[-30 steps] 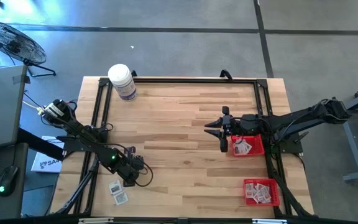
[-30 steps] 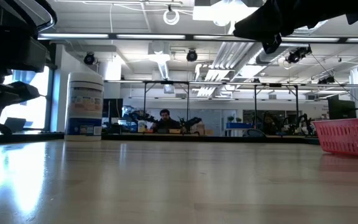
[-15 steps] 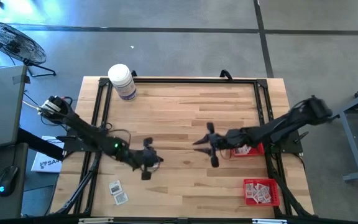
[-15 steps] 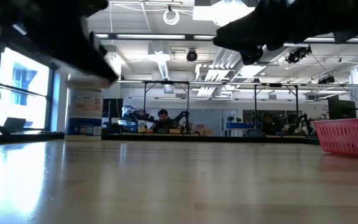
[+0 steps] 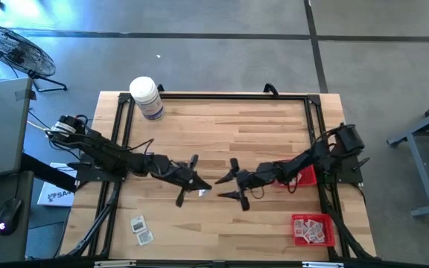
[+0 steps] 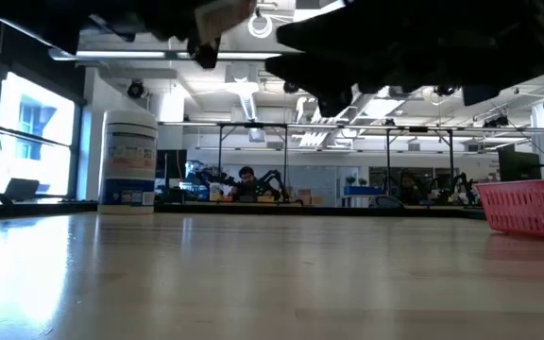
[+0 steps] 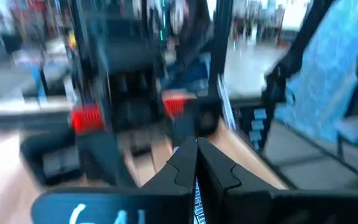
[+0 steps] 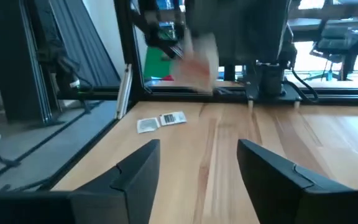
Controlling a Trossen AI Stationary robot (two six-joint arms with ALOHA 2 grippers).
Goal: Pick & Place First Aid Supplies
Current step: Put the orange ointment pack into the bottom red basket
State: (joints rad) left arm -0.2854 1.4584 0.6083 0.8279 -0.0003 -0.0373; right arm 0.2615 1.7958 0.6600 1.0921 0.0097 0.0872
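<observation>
My left gripper (image 5: 199, 186) hangs over the middle of the table, shut on one small white-grey packet (image 5: 202, 192). The packet also shows at the top of the low view (image 6: 221, 16) and, blurred, in the right wrist view (image 8: 201, 60). My right gripper (image 5: 228, 186) is open and empty, facing the left gripper from the right, a short gap apart. Two more packets (image 5: 141, 230) lie flat on the table near its front left; they also show in the right wrist view (image 8: 161, 121). My left gripper pinches the packet between its two fingers, whose tips close on its thin edge (image 7: 196, 194). The fingers reach level from the table's left. The packet is lifted clear of the table and sticks out past the fingertips (image 6: 221, 16).
A red mesh basket (image 5: 306, 176) sits at the right, partly under my right arm. A second basket (image 5: 312, 229) with packets is at the front right. A white bottle (image 5: 147, 97) stands at the far left. A black frame (image 5: 214, 97) rims the table.
My left gripper has gone from the packets at the front left toward the table's middle, rising with one packet, now lifted clear. My right gripper has left the basket at the right and gone toward the table's left, meeting the left gripper at the middle.
</observation>
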